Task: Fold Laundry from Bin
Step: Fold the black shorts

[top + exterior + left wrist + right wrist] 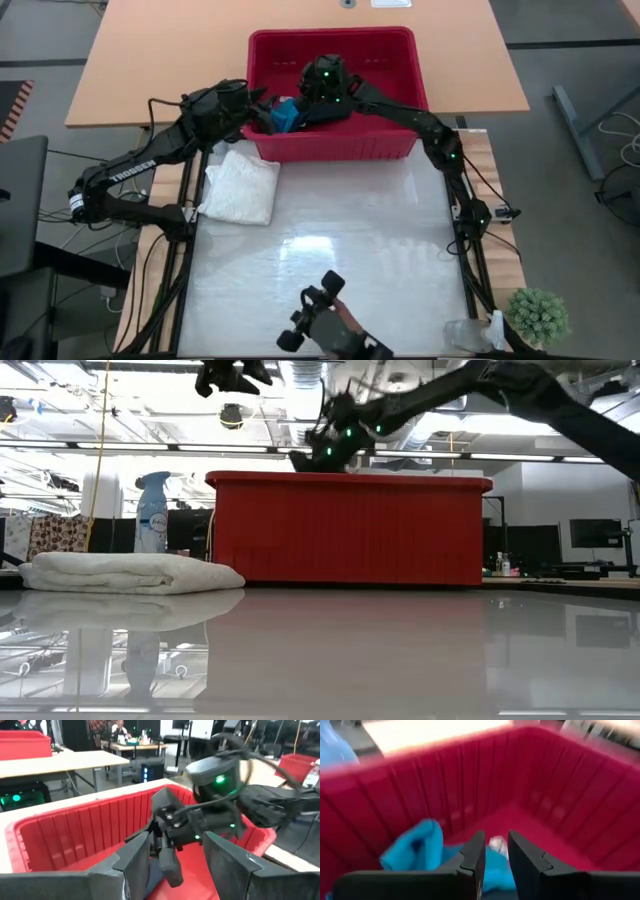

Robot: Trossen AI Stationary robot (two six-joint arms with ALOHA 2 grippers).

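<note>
1. Bin (400, 45) is my landmark: red, at the far end of the table (330, 250), upright.
2. My right gripper (494, 851) is down inside the bin, fingers a narrow gap apart over the teal cloth (417, 847). Whether they pinch it I cannot tell; the cloth looks just beneath the tips.
3. My left gripper (172, 857) hangs over the bin's left rim, fingers partly open, holding nothing.
4. White cloth (242, 186) lies folded on the table just outside the bin's front-left corner.
5. Teal cloth sits against the bin's front-left inner wall.
</note>
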